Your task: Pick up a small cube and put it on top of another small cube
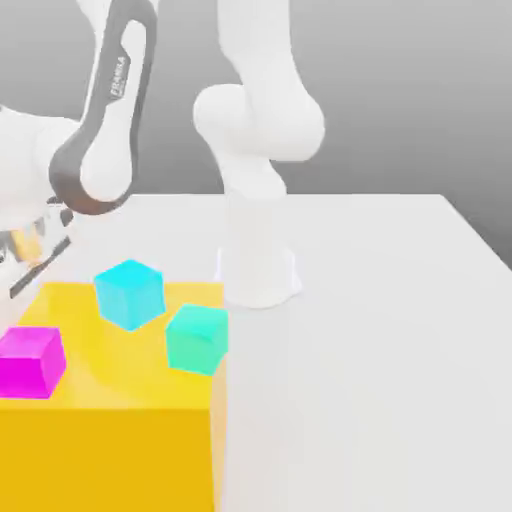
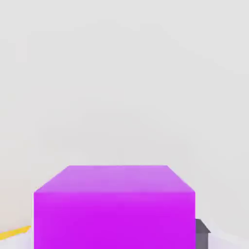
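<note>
A purple cube [image 2: 114, 209] sits right in front of the hand camera, with a dark finger [image 2: 202, 234] flush against one of its sides. My gripper [image 1: 30, 250] is at the exterior view's far left edge, just past the yellow block, and is shut on this cube. White table lies beneath it. On the yellow block [image 1: 110, 420] rest a cyan cube [image 1: 130, 293], a teal cube [image 1: 197, 338] and a magenta cube [image 1: 30, 362], each apart from the others.
The arm's white base [image 1: 258, 250] stands on the table behind the yellow block. A thin strip of the yellow block [image 2: 12, 233] shows beside the purple cube. White table [image 1: 380, 350] stretches to the exterior view's right.
</note>
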